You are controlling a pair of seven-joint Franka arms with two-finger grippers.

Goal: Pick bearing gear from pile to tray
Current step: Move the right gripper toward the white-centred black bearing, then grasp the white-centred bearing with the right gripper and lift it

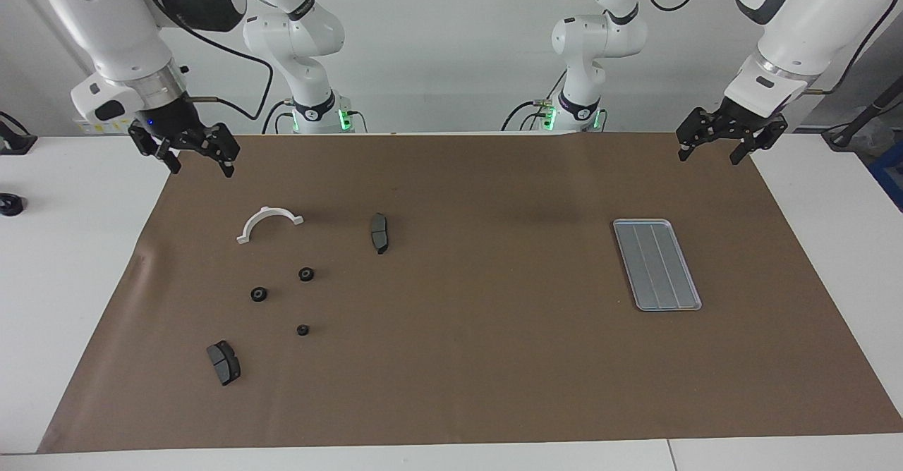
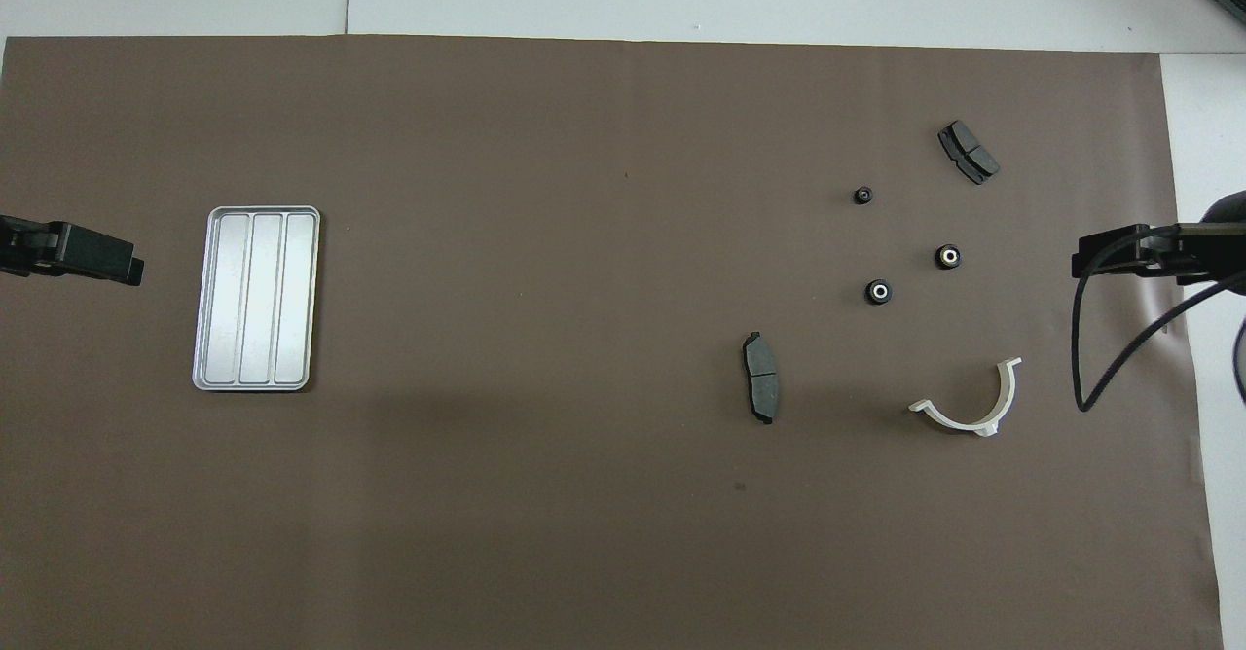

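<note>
So both arms were up in the air. The right hand [image 1: 199, 155] was moving over the brown mat's [image 1: 465, 358] edge at the right arm's end of the table [image 1: 85, 302], with its fingers spread apart and nothing between them. The left hand [image 1: 730, 142] hung over the mat's opposite edge, fingers also apart and empty.

The tray [image 1: 657, 265] lay flat on the mat toward the left arm's end, silver-grey with lengthwise grooves, and nothing was in it. Using the tray as the landmark, the pile sat well apart from it, toward the right arm's end, all loose with no part touching another.

The white half-ring bracket [image 1: 269, 223] was the part of the pile nearest the robots. The closest part to the tray was a dark grey pad [image 1: 379, 233]. Three little black rings lay farther from the robots than the bracket: one ring [image 1: 306, 273], a second ring [image 1: 259, 293] just beside it, and a smaller third ring [image 1: 302, 330] farther out. From overhead the first two showed pale centres [image 2: 878, 291]. The second dark pad [image 1: 223, 362] lay farthest from the robots and about as far from the tray as anything got.

I couldn't make out any brand, label or writing on the parts or the tray.
</note>
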